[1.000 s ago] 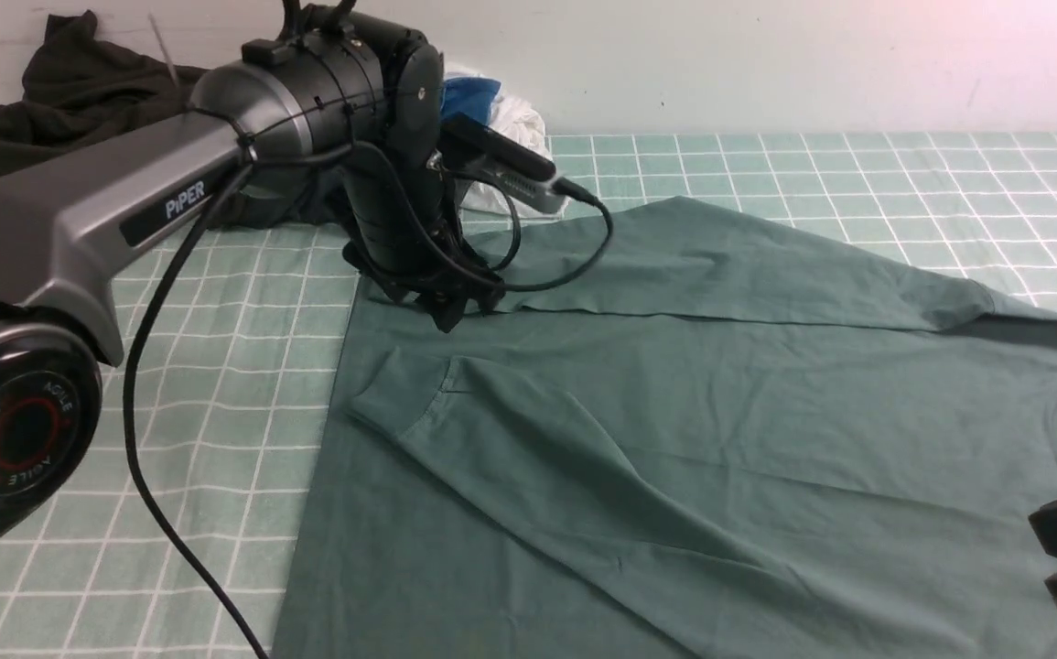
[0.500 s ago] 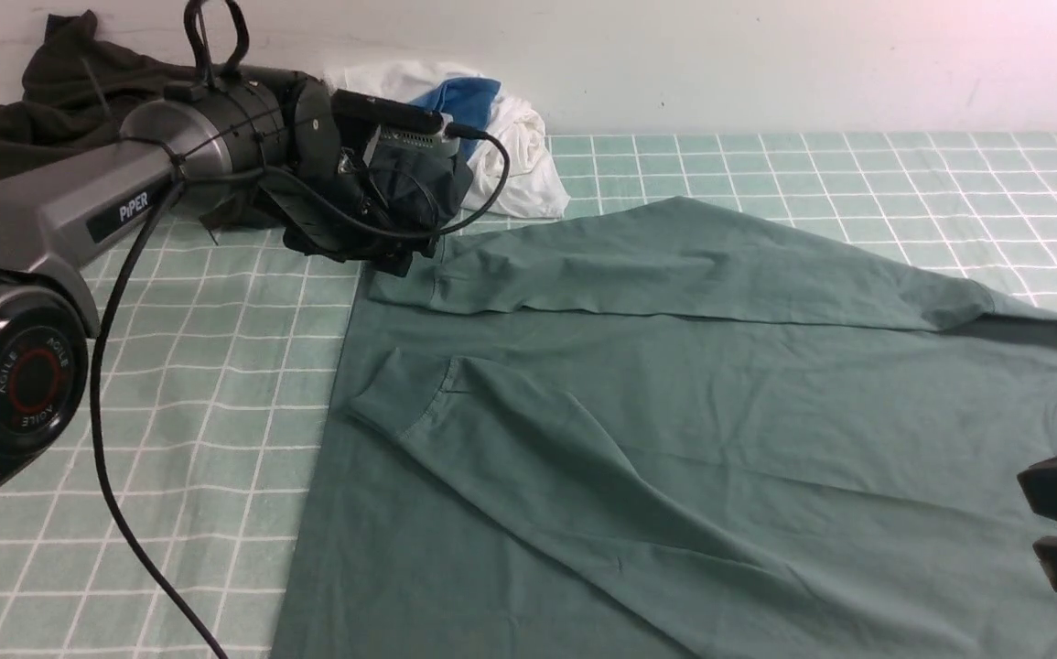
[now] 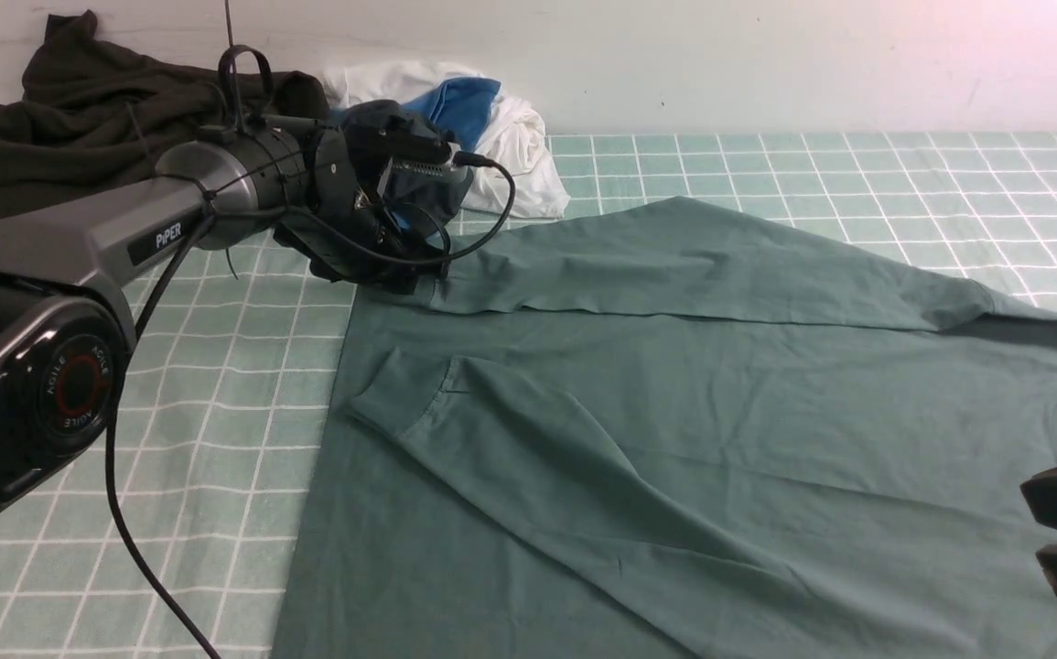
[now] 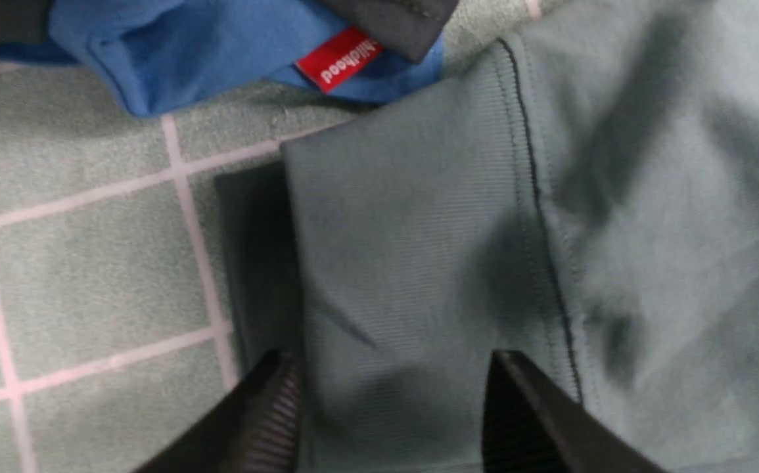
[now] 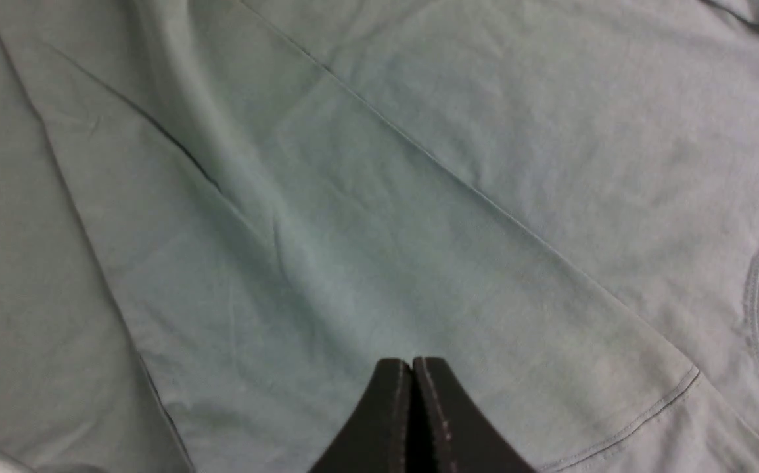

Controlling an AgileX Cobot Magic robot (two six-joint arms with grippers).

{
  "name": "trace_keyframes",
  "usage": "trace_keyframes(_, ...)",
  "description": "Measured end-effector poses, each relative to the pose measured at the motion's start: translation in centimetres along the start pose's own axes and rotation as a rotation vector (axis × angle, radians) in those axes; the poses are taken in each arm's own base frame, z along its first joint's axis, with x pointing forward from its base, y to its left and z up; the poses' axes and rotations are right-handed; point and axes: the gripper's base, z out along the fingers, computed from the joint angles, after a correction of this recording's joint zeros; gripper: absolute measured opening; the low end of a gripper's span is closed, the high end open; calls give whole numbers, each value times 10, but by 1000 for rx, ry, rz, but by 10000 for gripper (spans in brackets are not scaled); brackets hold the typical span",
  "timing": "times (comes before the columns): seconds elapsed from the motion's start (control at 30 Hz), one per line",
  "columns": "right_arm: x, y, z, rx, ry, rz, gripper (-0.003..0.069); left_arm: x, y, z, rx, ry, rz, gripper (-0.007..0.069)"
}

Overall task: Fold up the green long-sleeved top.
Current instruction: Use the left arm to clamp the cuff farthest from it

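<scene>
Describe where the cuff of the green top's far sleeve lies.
In the left wrist view the cuff lies folded over the top's own body at its back left corner, between the open fingers of the left gripper, beside a blue garment.

Robot lab bench, set up for cloth handling. Work surface covered with pale green mat (image 3: 766,174), white grid lines; bare white wall (image 3: 766,64) right behind. Grey-and-black arm (image 3: 61,247) marked PIPER, AGILE on joint cap — loose black cable (image 3: 111,476) trailing over mat. Spare clothes heaped at back edge — dark olive garment (image 3: 61,119), white-and-blue bundle (image 3: 510,137). Green top (image 3: 674,412) spread flat on mat.
</scene>
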Motion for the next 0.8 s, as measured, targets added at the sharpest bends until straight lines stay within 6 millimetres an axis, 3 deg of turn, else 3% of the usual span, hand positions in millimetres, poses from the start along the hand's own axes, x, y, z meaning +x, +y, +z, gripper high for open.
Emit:
trace_keyframes(0.23,0,0,0,-3,4,5,-14,3,-1,4,15,18,-13,94)
trace_keyframes(0.37,0,0,0,-4,4,6,-14,2,-1,1,15,15,8,11)
trace_keyframes(0.67,1,0,0,-5,7,7,-14,-7,-2,-15,14,-11,29,3)
trace_keyframes(0.8,1,0,0,-5,8,7,-14,-4,-1,-7,8,-10,33,96)
